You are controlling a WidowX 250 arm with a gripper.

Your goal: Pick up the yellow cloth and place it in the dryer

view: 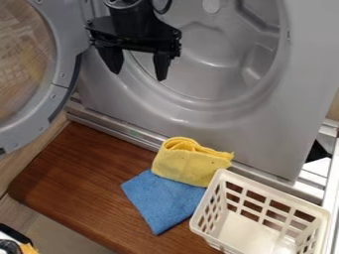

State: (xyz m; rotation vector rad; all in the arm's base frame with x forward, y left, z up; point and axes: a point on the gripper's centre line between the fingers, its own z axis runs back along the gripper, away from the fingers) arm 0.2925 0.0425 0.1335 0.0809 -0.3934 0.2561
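My gripper [138,71] hangs at the upper left of the camera view, in front of the dryer opening, open and with nothing between its fingers. Below and to the right of it, the yellow cloth [190,163] lies folded on the brown wooden board, partly over the top edge of a blue cloth [161,201]. The grey dryer [258,129] stands behind the board, and its round drum [205,64] is uncovered.
The dryer's round door [58,84] is swung out to the left. A white slotted basket [265,186] stands right beside the cloths at the lower right. The wooden board [73,183] extends left of the cloths. A metal rail runs along the dryer's foot.
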